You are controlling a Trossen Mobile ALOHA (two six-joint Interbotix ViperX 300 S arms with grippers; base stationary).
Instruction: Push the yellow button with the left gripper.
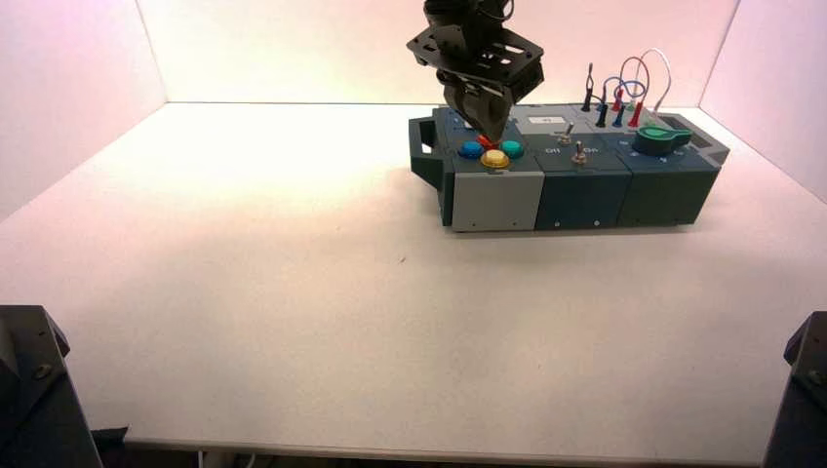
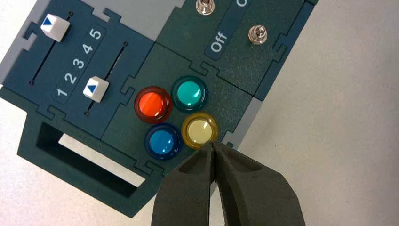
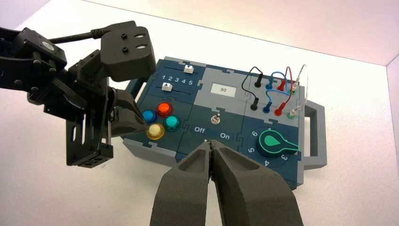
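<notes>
The yellow button [image 2: 199, 130] is the domed one of the diamond cluster nearest the box's front edge, also in the high view [image 1: 494, 158] and the right wrist view [image 3: 155, 131]. My left gripper [image 2: 212, 145] is shut with nothing between its fingers, its tips right at the rim of the yellow button. From above, the left gripper [image 1: 492, 136] points down over the cluster and hides part of the red-orange button. Whether the tips touch the button cannot be told. My right gripper [image 3: 210, 143] is shut, held back in front of the box.
Around the yellow button sit the red-orange [image 2: 152, 104], teal [image 2: 189, 92] and blue [image 2: 163, 141] buttons. Two white sliders [image 2: 95, 88], two toggle switches [image 2: 257, 34], a green knob [image 3: 274, 141] and plugged wires [image 3: 277, 89] fill the rest of the box [image 1: 585, 190].
</notes>
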